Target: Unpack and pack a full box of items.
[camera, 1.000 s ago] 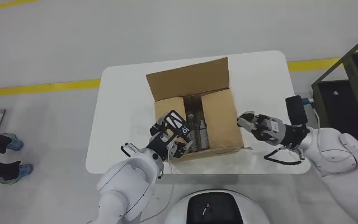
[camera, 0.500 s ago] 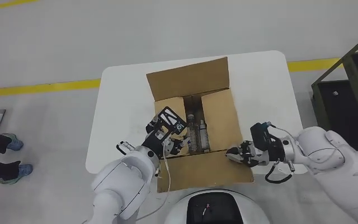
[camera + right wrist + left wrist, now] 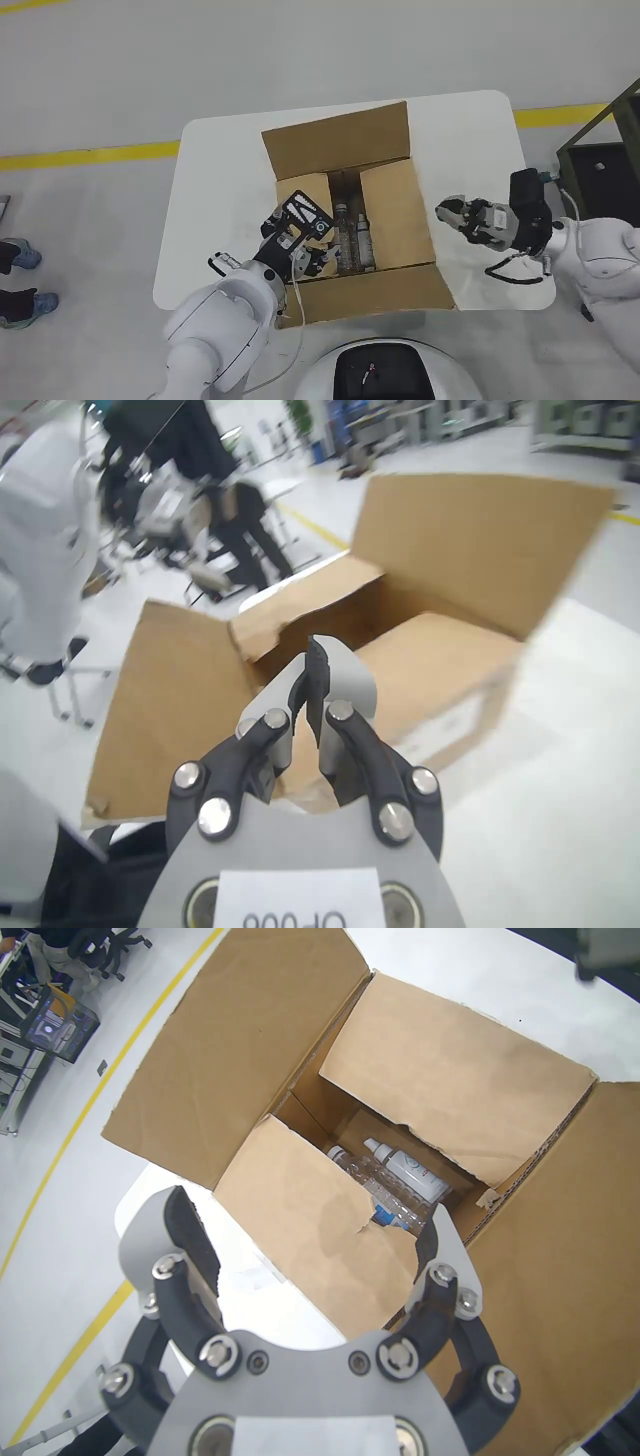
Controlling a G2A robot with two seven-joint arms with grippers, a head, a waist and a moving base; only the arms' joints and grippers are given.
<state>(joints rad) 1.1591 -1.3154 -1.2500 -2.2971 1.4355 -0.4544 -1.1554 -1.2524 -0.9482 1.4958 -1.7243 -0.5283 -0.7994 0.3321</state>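
Early in unpacking, by the look of it. Box (image 3: 340, 145) mid-counter (image 3: 220, 200), outer flaps (image 3: 370, 292) folded out, side flaps (image 3: 395, 215) half over the opening. Bottles (image 3: 352, 238) lying inside, all yet to lift out and repack. Left claw (image 3: 307, 1223) spread wide above the flap nearer the counter's left edge. Right claw (image 3: 447, 212) pinched narrow, empty, just beside the box toward the right edge.

A white bench (image 3: 215, 190) with rounded corners stands on a pale grey floor (image 3: 300, 50), a yellow line (image 3: 90, 155) runs crosswise over that floor and passes under the bench, and a dark metal rack (image 3: 600, 165) stands near its right end.
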